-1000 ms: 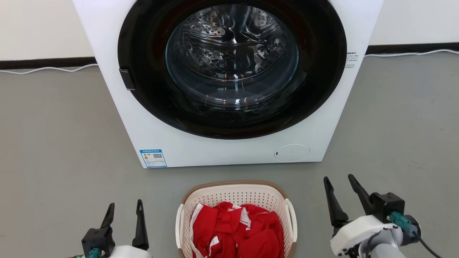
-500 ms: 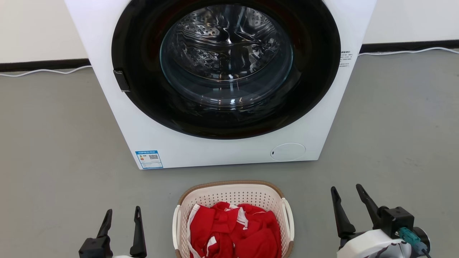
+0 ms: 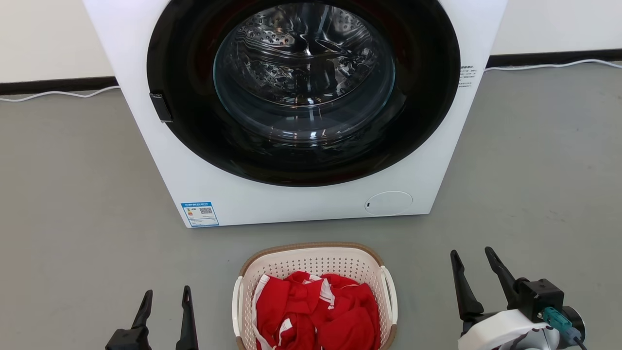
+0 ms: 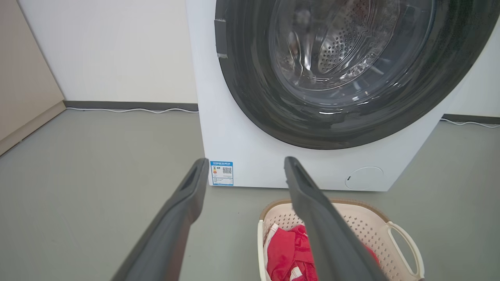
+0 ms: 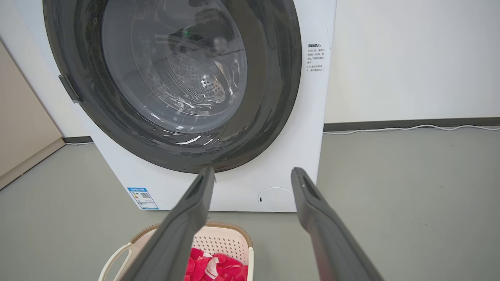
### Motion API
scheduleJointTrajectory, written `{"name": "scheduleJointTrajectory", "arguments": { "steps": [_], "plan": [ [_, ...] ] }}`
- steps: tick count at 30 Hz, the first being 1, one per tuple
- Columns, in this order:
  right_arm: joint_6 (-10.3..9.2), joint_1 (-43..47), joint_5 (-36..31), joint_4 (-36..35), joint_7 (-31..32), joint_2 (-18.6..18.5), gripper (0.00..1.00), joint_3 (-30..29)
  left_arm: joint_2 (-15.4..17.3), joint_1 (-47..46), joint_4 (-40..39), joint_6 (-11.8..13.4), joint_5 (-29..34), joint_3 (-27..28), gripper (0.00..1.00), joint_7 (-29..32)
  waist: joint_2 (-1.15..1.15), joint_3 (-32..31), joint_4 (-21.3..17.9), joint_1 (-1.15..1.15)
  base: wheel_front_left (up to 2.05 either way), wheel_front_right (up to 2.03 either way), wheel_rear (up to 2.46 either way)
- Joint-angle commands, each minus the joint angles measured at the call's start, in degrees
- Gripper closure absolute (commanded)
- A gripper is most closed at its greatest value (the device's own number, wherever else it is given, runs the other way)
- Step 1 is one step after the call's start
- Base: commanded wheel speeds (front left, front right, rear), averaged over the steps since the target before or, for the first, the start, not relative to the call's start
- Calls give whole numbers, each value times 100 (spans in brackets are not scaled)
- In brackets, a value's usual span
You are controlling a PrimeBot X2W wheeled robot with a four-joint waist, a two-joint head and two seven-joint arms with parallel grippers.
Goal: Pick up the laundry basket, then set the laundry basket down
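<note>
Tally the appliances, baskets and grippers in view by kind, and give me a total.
Washing machine: 1
Laundry basket: 1
Grippers: 2 (left gripper, right gripper), both open
Total: 4

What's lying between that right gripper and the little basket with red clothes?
Nothing. In the head view, bare grey floor lies between the right gripper and the laundry basket; the two stand apart.
</note>
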Motion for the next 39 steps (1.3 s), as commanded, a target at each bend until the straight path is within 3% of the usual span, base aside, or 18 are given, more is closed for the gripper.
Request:
{"name": "scheduleJointTrajectory", "arguments": {
  "steps": [1, 3, 4, 10, 14, 19, 39],
  "plan": [
    [-6, -29, 21, -139, -72, -14, 0, 107, 30, -116, -115, -39, -31, 172, 0, -52, 0, 9, 2, 0, 0, 0, 0],
    [-6, -35, 29, -137, -72, -14, 0, 99, 30, -124, -118, -71, -86, 137, 0, -52, 0, 19, 4, 0, 0, 0, 0],
    [-6, -36, 33, -138, -72, -14, 100, 93, 29, -127, -122, -95, -110, 120, 100, -52, 0, 19, 4, 0, 0, 0, 0],
    [0, 124, 118, 202, 46, 56, 100, -21, -55, 24, 252, -87, -169, -23, 100, 56, 0, 18, 5, 0, 0, 0, 0],
    [0, 138, 444, 145, 130, 53, 100, -68, -51, -2, 236, -120, -492, 33, 100, 140, 0, -2, 10, 13, 0, 0, 0],
    [-1, 144, 828, 91, 227, 50, 100, -123, -47, -43, 228, -158, -872, 98, 100, 239, 0, 3, 16, 1, 0, 0, 0],
    [-2, 167, 2114, -101, 558, 39, 100, -312, -34, -176, 187, -289, -2143, 318, 100, 571, 0, -20, 38, 0, 0, 0, 0]
  ]
}}
